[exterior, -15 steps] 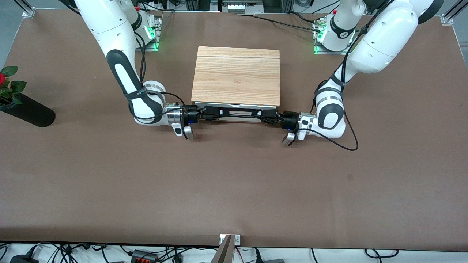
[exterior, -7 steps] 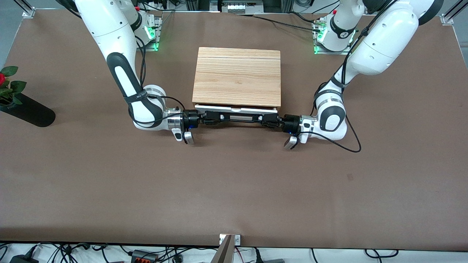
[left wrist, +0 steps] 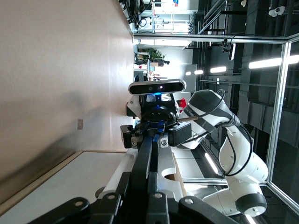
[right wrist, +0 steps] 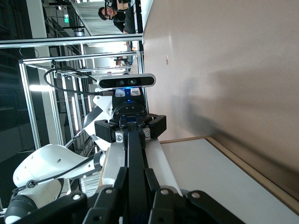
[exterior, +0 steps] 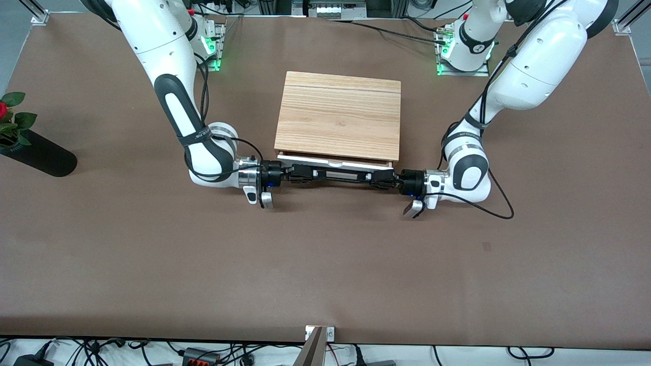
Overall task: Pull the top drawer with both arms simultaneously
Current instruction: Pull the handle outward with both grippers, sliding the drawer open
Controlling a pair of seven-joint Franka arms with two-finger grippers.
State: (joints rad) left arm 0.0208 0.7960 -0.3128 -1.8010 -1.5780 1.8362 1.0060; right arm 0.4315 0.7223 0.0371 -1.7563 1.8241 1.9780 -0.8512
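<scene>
Two grippers are clamping the black handle [exterior: 335, 174] of the top drawer [exterior: 333, 163], jaws closed tight on it: the right gripper [exterior: 301, 173] at the end toward the right arm, the left gripper [exterior: 380, 179] at the end toward the left arm. The drawer is sitting slightly open, its white front showing just below the cabinet top [exterior: 338, 115], mid-table

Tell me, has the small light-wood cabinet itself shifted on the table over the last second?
Yes. The small light-wood cabinet slid nearer the front camera and toward the left arm's end, away from the green-lit arm bases.
</scene>
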